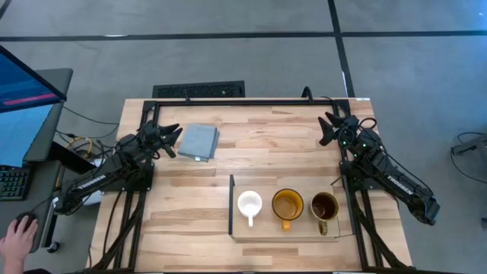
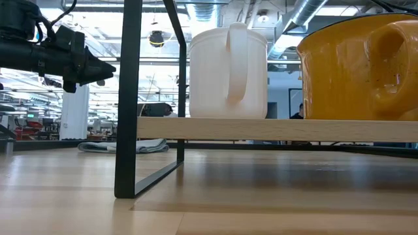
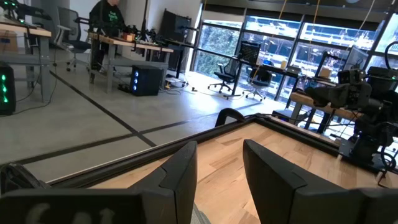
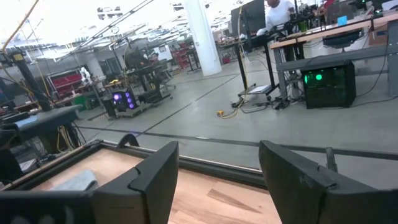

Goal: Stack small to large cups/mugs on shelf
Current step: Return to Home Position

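Note:
Three mugs stand upright in a row on the light-wood shelf (image 1: 293,231), handles toward the near edge: a white one (image 1: 249,204), a yellow one (image 1: 288,205) and a brown one with a dark inside (image 1: 324,206). A thin dark panel (image 1: 231,205) stands along the shelf's left edge. In the low view the white mug (image 2: 227,72) and the yellow mug (image 2: 359,68) rest on the raised board (image 2: 274,128). My left gripper (image 1: 173,141) hangs open at the far left, beside the cloth. My right gripper (image 1: 327,129) hangs open at the far right. Both hold nothing.
A folded grey-blue cloth (image 1: 199,141) lies flat on the table by my left gripper. A dark rail (image 1: 251,100) runs along the table's far edge. A person's hand (image 1: 17,232) rests off the table at the near left. Bare wood lies between the arms.

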Available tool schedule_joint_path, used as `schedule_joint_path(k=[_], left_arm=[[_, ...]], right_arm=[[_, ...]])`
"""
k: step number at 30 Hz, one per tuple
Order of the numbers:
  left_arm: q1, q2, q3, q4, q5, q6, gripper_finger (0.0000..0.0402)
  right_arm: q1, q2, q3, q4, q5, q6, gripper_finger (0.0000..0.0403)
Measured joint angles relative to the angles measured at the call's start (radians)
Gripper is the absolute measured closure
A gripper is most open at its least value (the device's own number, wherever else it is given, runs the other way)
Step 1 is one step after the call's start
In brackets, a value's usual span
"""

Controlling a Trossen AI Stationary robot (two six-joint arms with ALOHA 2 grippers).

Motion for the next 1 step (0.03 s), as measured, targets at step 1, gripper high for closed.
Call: schedule_joint_path(k=[1], left_arm=[[0.000, 0.000, 0.000, 0.000, 0.000, 0.000, 0.0281]], right_arm=[[0.000, 0.000, 0.000, 0.000, 0.000, 0.000, 0.0157]])
